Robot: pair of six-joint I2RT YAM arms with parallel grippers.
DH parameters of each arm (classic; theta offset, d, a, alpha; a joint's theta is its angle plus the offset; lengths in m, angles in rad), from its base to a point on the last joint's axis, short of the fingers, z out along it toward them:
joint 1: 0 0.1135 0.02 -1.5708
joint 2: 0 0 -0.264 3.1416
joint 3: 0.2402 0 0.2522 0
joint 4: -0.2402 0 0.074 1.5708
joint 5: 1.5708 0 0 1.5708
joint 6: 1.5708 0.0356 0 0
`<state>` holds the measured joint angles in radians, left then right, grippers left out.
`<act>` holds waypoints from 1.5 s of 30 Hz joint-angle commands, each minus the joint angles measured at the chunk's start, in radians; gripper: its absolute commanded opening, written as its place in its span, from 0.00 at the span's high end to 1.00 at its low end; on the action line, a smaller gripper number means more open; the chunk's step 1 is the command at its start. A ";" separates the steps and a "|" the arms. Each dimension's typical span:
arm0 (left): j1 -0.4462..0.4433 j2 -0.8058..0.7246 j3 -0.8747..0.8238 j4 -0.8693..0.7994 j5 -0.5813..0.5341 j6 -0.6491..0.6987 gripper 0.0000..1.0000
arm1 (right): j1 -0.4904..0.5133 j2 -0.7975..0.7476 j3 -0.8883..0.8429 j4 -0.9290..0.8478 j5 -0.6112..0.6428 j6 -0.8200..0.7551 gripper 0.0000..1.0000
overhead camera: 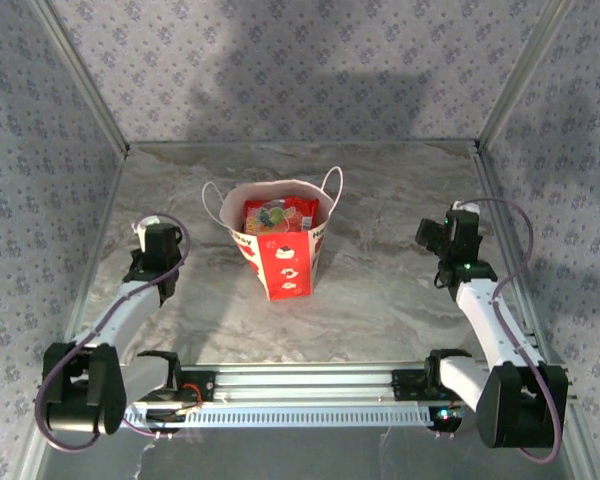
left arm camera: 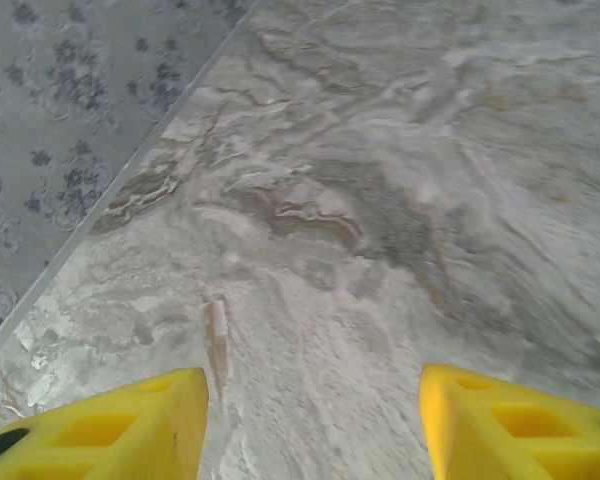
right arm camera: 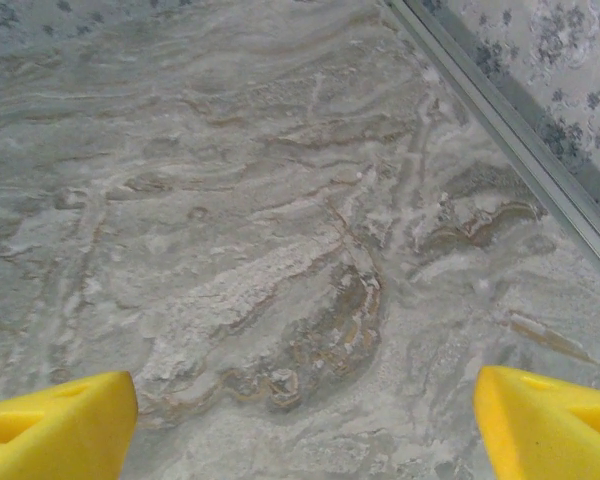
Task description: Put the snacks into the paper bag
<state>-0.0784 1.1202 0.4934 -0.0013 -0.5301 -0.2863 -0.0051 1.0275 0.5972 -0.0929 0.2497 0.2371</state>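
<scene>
The paper bag [overhead camera: 282,262], white above and red below with white cord handles, stands upright in the middle of the marble table. Snacks [overhead camera: 278,216] with red and fruit-print wrappers lie inside its open mouth. My left gripper [overhead camera: 161,238] hovers well to the left of the bag; in its wrist view the gripper [left arm camera: 313,425] is open, with bare marble between its yellow fingertips [left arm camera: 130,430]. Off to the right of the bag is my right gripper [overhead camera: 446,232], seen from its wrist [right arm camera: 305,420] as wide open over bare table.
Patterned walls enclose the table on three sides. A metal edge rail [right arm camera: 500,120] runs close beside the right gripper, and the table's left edge [left arm camera: 110,195] lies near the left one. The arm bases and a mounting rail [overhead camera: 300,385] line the near edge.
</scene>
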 commanded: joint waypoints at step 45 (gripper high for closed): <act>0.054 0.413 -0.106 0.865 0.235 0.213 0.00 | -0.027 0.492 -0.200 0.881 -0.217 -0.266 0.00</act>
<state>-0.0315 1.5410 0.3695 0.8394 -0.3214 -0.0570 -0.0280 1.5131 0.3820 0.7673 0.0395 -0.0166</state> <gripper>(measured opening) 0.995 0.999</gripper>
